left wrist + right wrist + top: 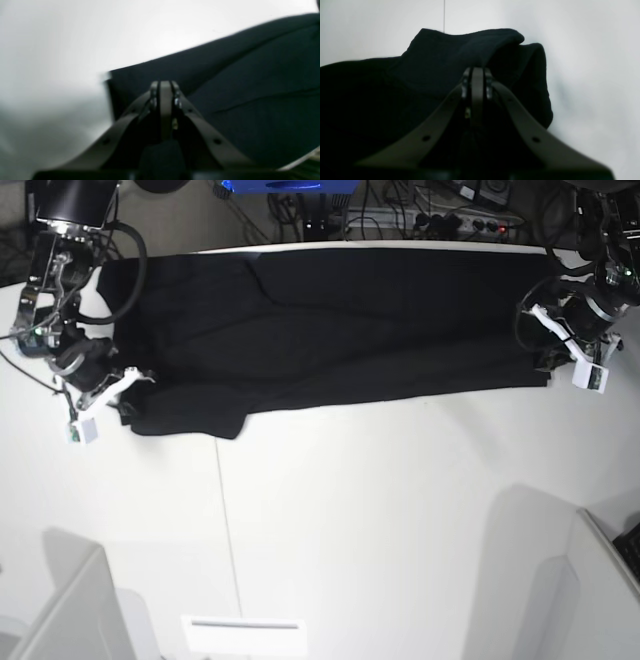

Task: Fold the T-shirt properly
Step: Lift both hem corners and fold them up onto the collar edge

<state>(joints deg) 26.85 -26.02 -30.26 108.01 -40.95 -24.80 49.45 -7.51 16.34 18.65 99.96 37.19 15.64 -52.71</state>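
The black T-shirt lies stretched in a long band across the far half of the white table; only plain black cloth shows, with no print. My left gripper is at its right end, jaws together on the cloth edge. In the left wrist view the shut fingers sit on the dark cloth. My right gripper is at the shirt's left end. In the right wrist view its fingers are shut, with a hump of cloth bunched over them.
Cables and a blue box lie beyond the far table edge. A seam runs down the tabletop. A white label sits near the front edge. Grey panels stand at the front left and front right corners.
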